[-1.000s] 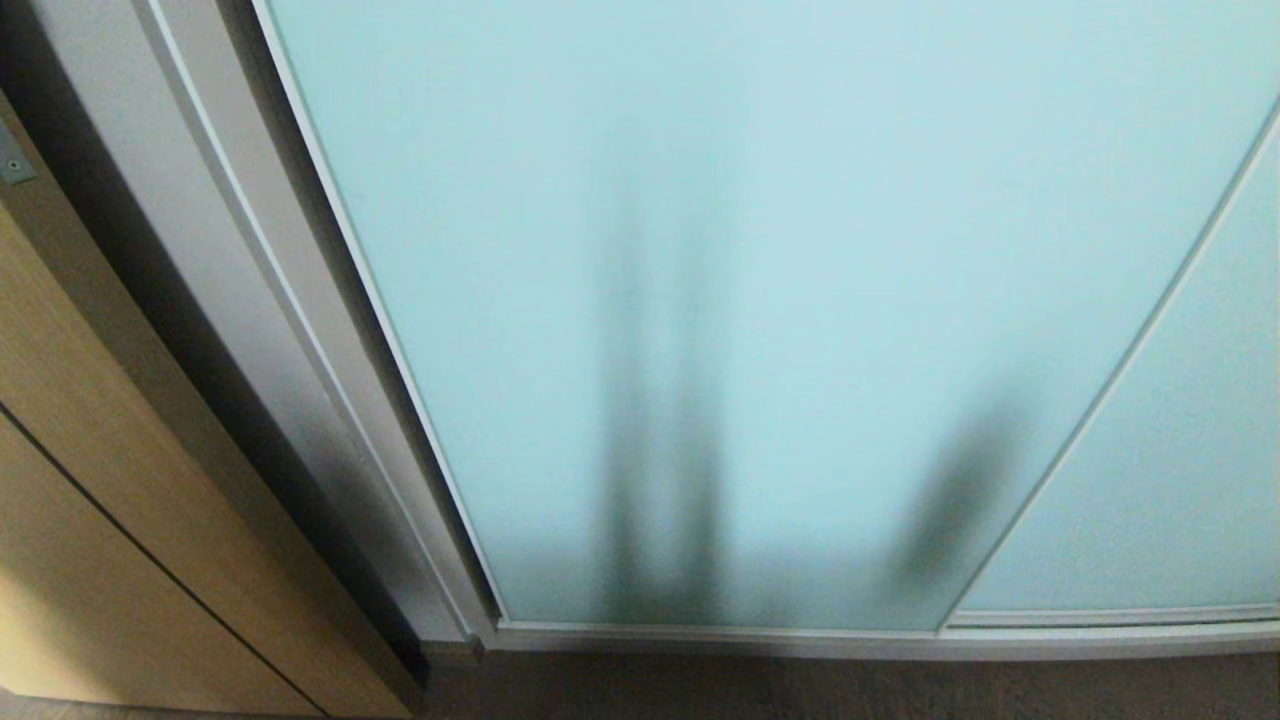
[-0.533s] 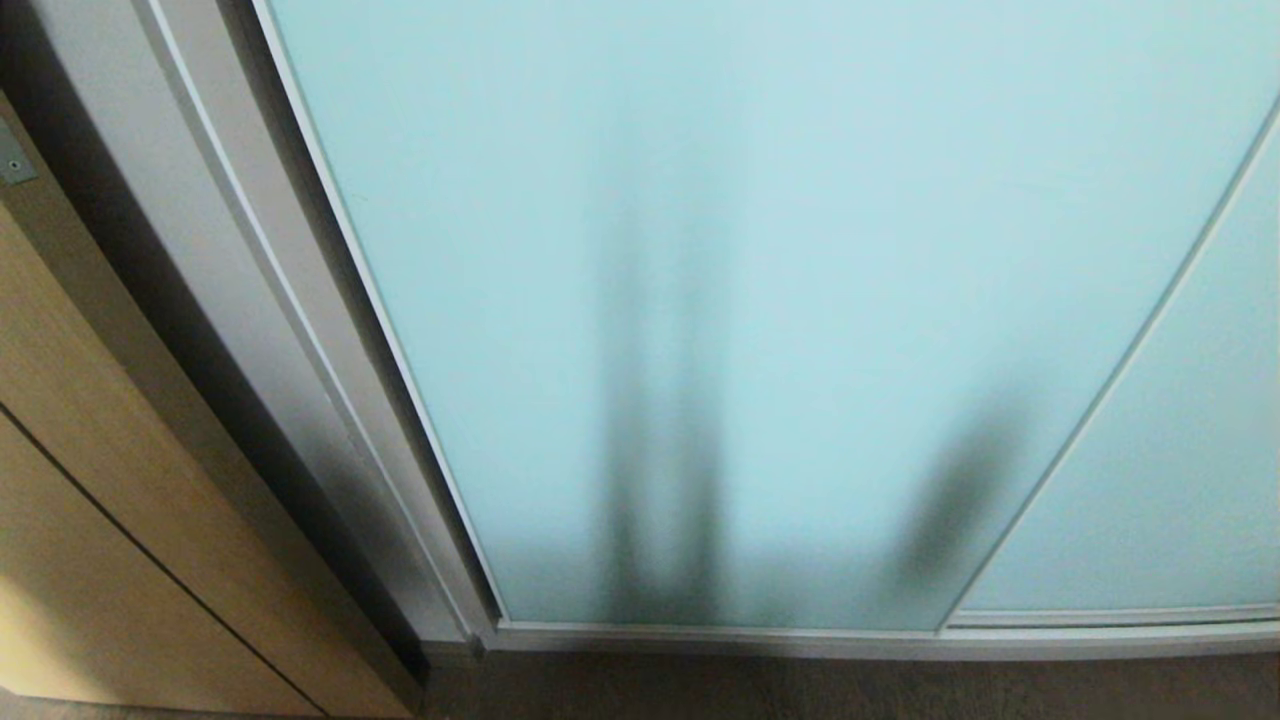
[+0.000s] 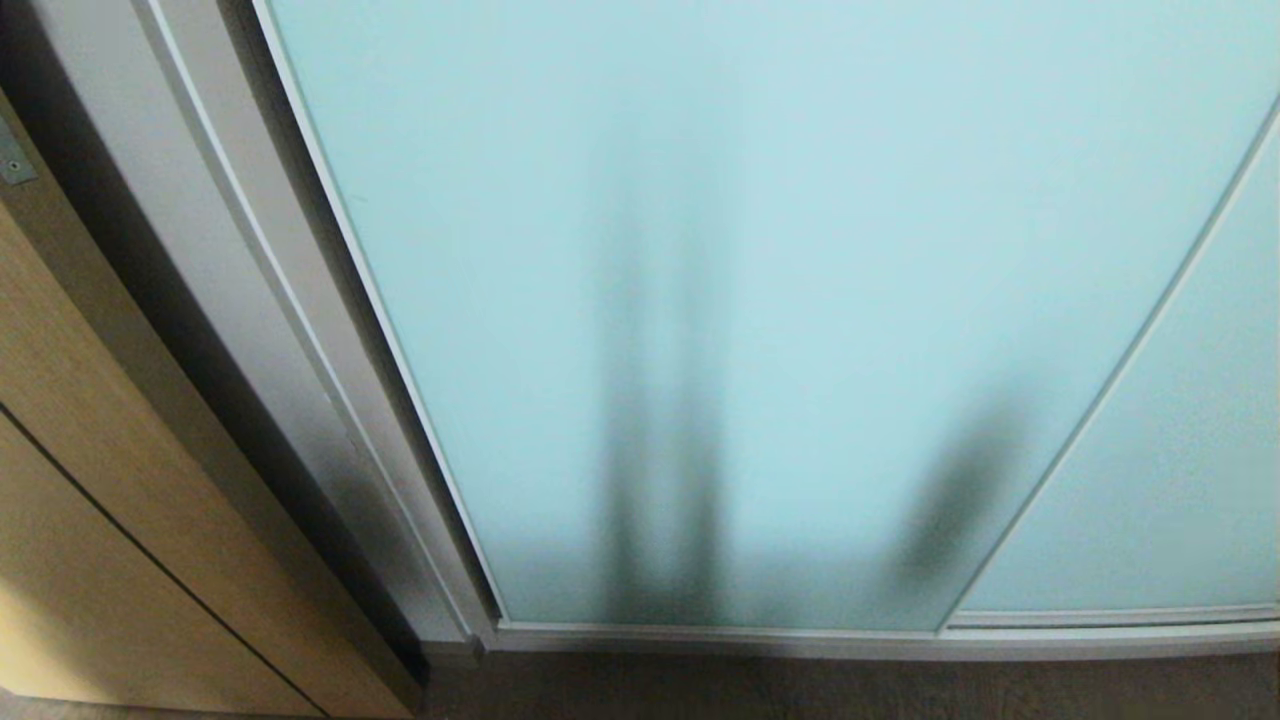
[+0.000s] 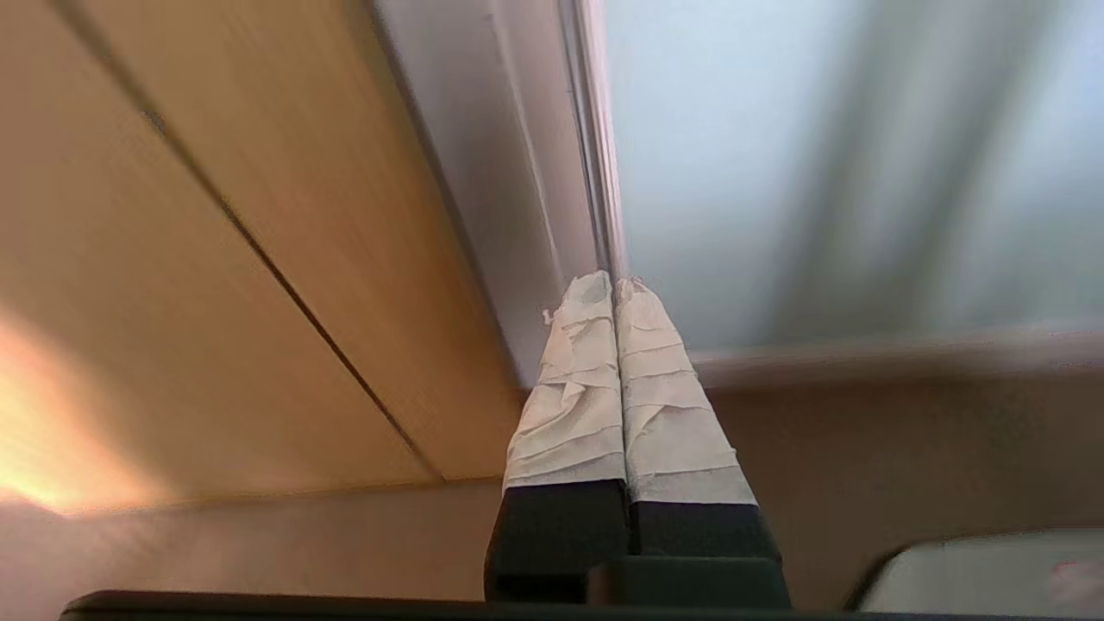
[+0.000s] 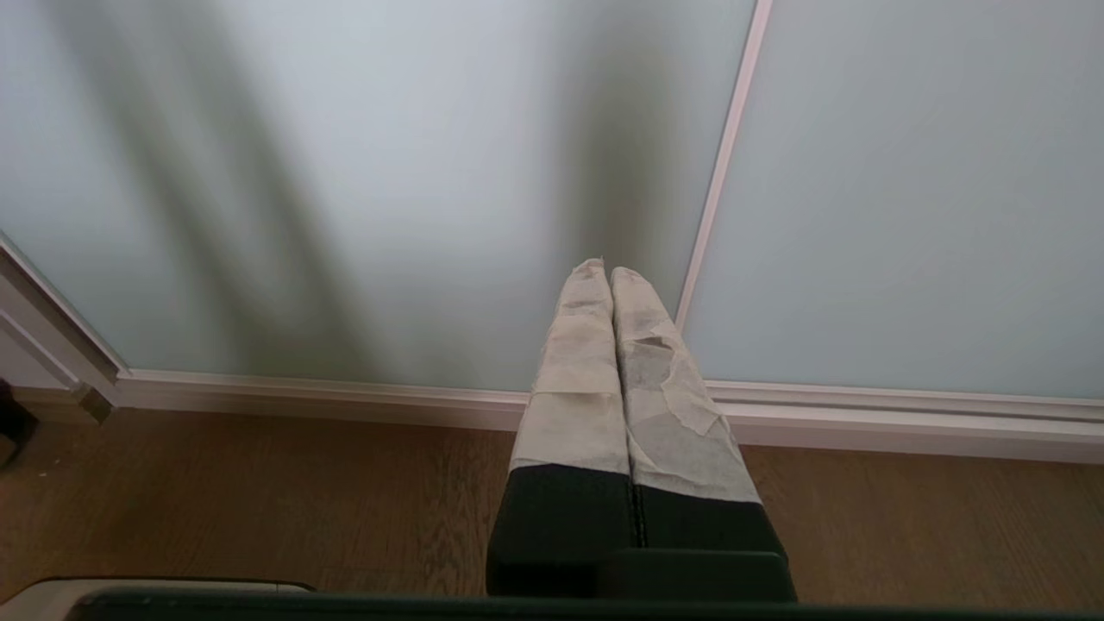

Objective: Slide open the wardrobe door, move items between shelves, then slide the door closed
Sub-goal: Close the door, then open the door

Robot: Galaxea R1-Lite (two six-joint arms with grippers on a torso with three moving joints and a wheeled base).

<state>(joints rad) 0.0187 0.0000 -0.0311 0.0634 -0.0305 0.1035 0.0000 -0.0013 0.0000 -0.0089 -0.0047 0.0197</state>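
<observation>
Both grippers pressed shut w/ nothing held, left gripper tips aimed at frame edge of sliding wardrobe door, door upright ahead, long axis vertical, right gripper facing its glass near floor.

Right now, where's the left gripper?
Left gripper: out of head view; in the left wrist view, low near the floor, aimed at the sliding wardrobe door frame edge.

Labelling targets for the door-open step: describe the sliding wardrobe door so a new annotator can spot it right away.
Start from the light wooden door on the left of the head view and the grey-silver wardrobe frame beside it. The sliding wardrobe door is the wide frosted pale aqua glass panel just right of that frame. A slim pale strip divides it from the second, similar panel farther right.
</observation>
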